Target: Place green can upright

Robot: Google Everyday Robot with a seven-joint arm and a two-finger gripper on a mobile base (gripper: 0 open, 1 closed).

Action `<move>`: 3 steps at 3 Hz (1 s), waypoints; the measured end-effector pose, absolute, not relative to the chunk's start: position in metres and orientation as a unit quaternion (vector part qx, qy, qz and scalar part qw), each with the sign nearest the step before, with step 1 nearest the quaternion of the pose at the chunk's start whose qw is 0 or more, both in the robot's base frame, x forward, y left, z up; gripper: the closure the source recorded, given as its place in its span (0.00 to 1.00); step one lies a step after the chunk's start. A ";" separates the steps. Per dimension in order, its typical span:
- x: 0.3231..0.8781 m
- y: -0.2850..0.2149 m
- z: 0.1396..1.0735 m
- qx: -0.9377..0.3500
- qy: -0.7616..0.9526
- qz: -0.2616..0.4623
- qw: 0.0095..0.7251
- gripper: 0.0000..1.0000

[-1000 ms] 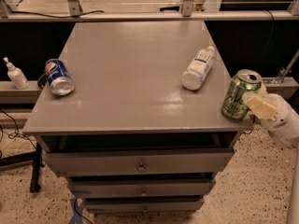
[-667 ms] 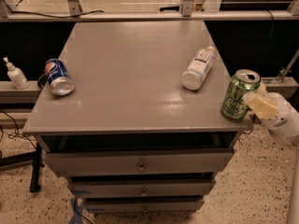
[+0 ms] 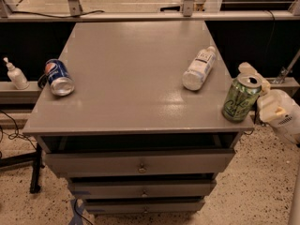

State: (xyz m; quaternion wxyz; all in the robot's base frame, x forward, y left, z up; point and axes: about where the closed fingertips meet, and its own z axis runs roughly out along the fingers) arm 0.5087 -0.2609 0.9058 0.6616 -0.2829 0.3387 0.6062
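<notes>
The green can stands nearly upright, leaning slightly, at the front right corner of the grey table. Its silver top with the opening faces up. My gripper comes in from the right at the table's edge and is open around the green can. One cream finger shows behind the can's top. The white wrist is just right of the can, off the table.
A white plastic bottle lies on its side behind the green can. A blue Pepsi can lies on its side at the left edge. A small pump bottle stands on a ledge to the left. Drawers are below the tabletop.
</notes>
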 end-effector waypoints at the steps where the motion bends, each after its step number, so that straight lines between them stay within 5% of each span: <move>1: 0.512 -0.280 0.921 -0.295 0.351 0.590 0.665 0.00; 3: 0.502 -0.301 0.987 -0.395 0.452 0.517 0.610 0.00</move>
